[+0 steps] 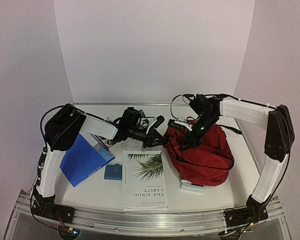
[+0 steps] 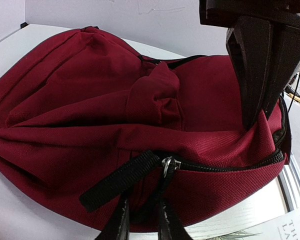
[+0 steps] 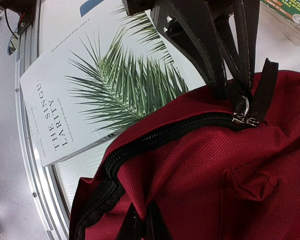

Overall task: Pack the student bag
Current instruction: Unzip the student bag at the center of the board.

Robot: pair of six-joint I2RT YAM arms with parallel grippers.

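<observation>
The student bag (image 1: 206,155), dark red with a black zipper, lies on its side at the right of the table. My left gripper (image 1: 159,136) is at its left edge. In the left wrist view the gripper (image 2: 144,204) is shut on a black pull hanging from the zipper slider (image 2: 170,164); a second black strap pull (image 2: 117,181) hangs free. My right gripper (image 1: 186,142) reaches over the bag. In the right wrist view it (image 3: 144,214) is shut on a fold of red fabric beside the zipper (image 3: 155,137). The bag's inside is hidden.
A white book with a palm leaf (image 1: 145,180) lies left of the bag, close to its edge. A blue folder (image 1: 84,159) and a small blue item (image 1: 113,171) lie further left. A pale flat item (image 1: 191,187) lies at the bag's near side. Green items (image 1: 146,120) lie behind.
</observation>
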